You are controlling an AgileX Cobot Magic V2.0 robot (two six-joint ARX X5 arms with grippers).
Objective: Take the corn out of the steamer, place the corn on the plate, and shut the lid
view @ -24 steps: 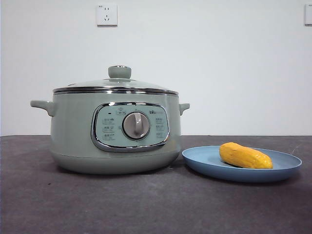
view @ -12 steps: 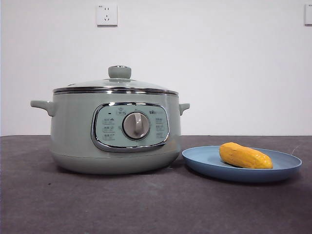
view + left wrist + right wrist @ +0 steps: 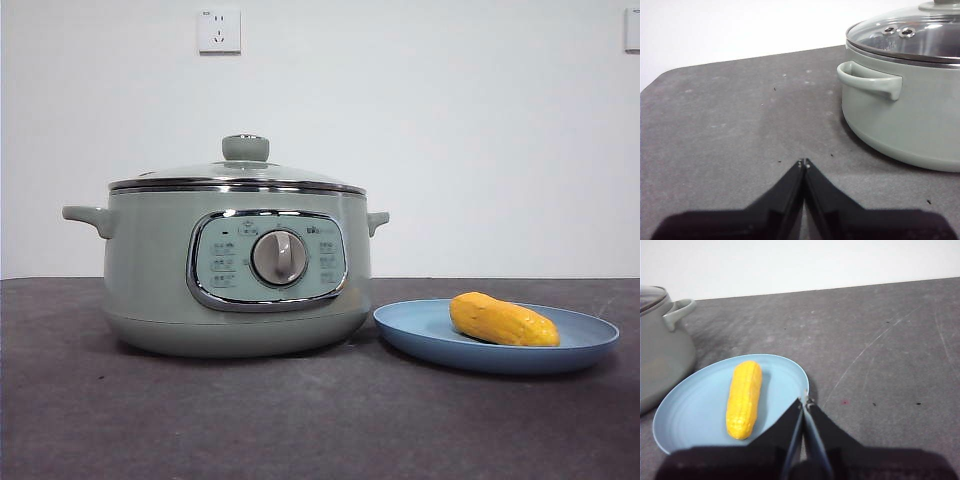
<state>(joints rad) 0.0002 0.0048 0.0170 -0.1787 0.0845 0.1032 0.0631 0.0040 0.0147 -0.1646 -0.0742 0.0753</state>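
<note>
On your dark grey tabletop [image 3: 300, 420] the pale-green steamer [image 3: 150, 270] stands with its glass lid [image 3: 240, 172] seated flat on the rim, the pale-green knob [image 3: 245, 148] upright at the centre. The chrome-framed control panel [image 3: 225, 262] and its grey dial [image 3: 279, 257] face the front camera, and a small handle juts from each side.

Just beside the steamer, the light-blue plate [image 3: 420, 335] rests on the tabletop, its near rim close to the pot's base; you cannot tell from the front view whether they touch. The corn [image 3: 502, 320] lies on its side in the plate, and your right wrist camera shows the cob [image 3: 744, 398] stretched lengthwise across the plate [image 3: 685, 415], with the steamer's wall and one handle [image 3: 679, 312] at the frame's edge.

Your right pincer [image 3: 804, 401] hangs over the plate's rim, its two black jaws pressed together with nothing between them, apart from the corn. Your left pincer [image 3: 803, 163] hovers over bare tabletop [image 3: 730, 125] near the steamer's other handle [image 3: 870, 84], jaws likewise together and empty. From there you see the steamer's side [image 3: 910, 120] and the lid [image 3: 920, 35] with two small metal fittings in the glass.

A white wall socket [image 3: 219, 31] is mounted above the steamer.
</note>
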